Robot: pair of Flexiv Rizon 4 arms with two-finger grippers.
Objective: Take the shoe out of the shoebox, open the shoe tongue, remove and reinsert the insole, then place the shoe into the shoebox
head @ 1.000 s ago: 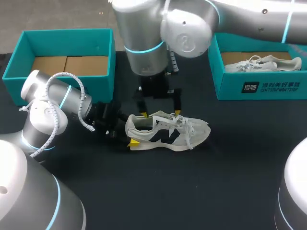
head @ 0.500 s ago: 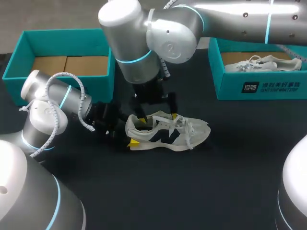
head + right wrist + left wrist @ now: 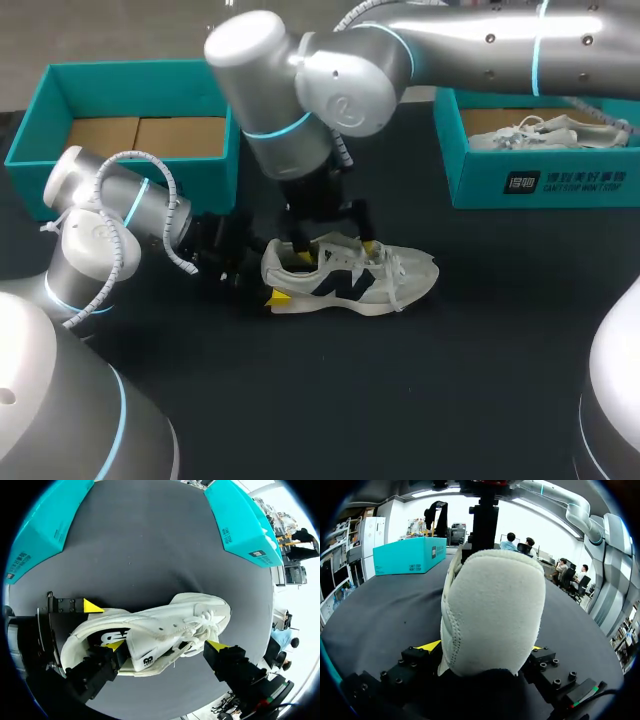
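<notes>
The left gripper [image 3: 481,647] is clamping the shoe [image 3: 350,275] at its heel, both yellow tips pressing the heel's sides and pinning it to the black table [image 3: 470,400]. That hold should be staying firm while the tongue is being worked.

Over the shoe's opening, the right gripper [image 3: 166,645] is hanging with its jaws spread wide and holding nothing, the tongue [image 3: 145,656] between them. It probably needs to be closing on the tongue's top edge and pulling gently toeward.

The shoe is sitting upright, off-white with a dark N logo on its side. Beyond its heel, an empty teal shoebox [image 3: 140,72] is standing open.
</notes>
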